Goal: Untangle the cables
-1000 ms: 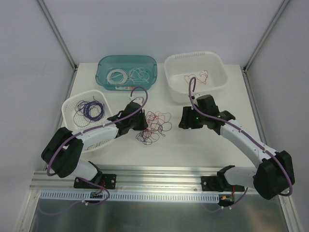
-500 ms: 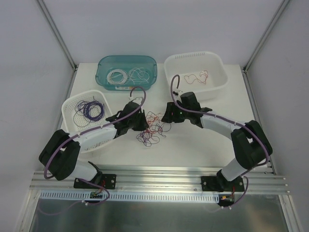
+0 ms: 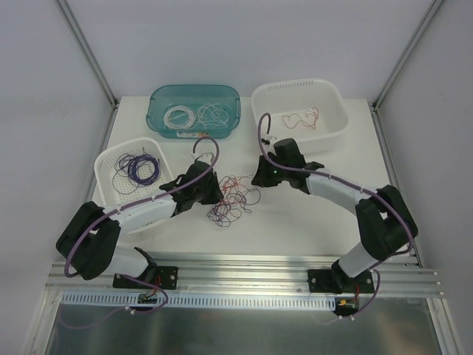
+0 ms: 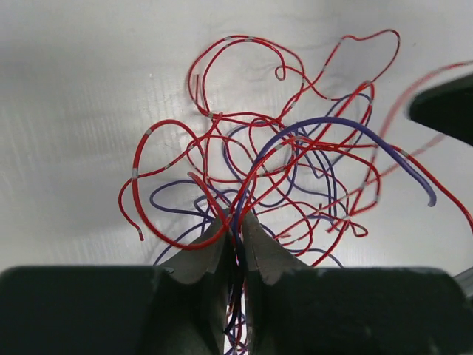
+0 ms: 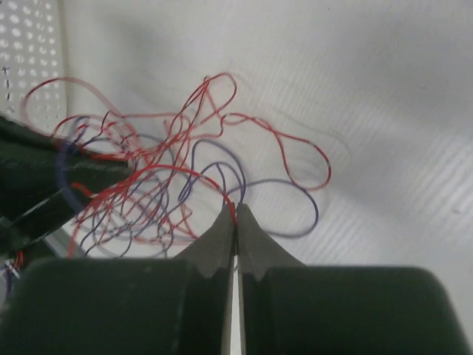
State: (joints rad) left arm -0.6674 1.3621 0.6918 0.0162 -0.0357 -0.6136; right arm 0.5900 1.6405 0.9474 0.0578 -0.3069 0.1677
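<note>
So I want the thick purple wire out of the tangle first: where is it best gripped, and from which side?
Probably at the loose end of the purple wire, where it arcs out clear of the red wires. Come from that open side; further in, red strands cross it and jaws would catch those too.

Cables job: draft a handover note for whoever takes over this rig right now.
Left gripper: shut on red and purple strands of the clump, at its left side.
Right gripper: shut on one red strand at its right side.
The clump lies on the table between the arms.
Done: white cables in teal bin, purple cables in perforated basket, a red cable in white tub.
Left: the red and purple clump is tangled; pull apart and sort.
</note>
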